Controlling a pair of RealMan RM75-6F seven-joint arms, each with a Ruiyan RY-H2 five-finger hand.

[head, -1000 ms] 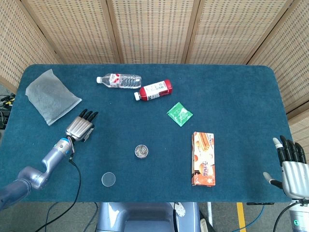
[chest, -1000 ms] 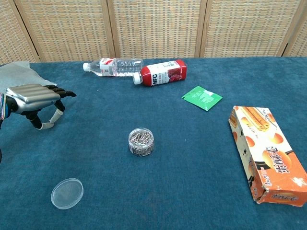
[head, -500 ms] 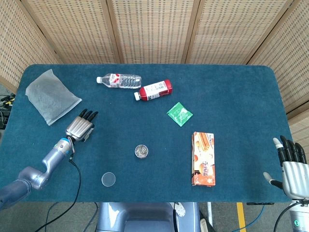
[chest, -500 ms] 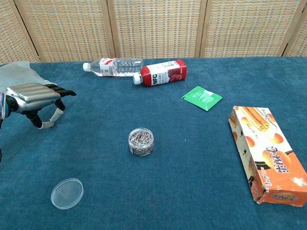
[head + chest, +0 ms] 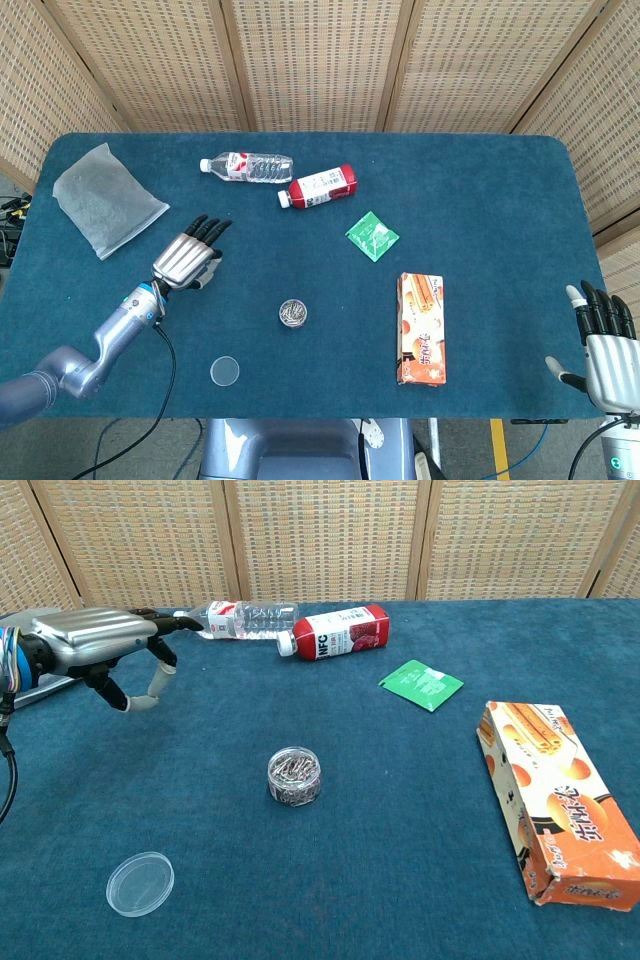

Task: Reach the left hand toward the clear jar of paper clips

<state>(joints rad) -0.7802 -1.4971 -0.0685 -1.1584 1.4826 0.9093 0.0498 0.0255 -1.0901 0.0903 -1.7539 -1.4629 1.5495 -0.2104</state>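
Moved right and farther since a second ago: left hand (image 5: 190, 260), fingers apart, empty. Head view: clear jar (image 5: 292, 313) sits nearer and rightward, well apart; reach underway, needs continuing down-right. Right hand (image 5: 603, 345) apparently splayed off the table's (image 5: 480, 200) near-right edge. Chest view: open cloth between left hand (image 5: 100, 645) and jar (image 5: 294, 776); lid (image 5: 140, 883) lies near-left.
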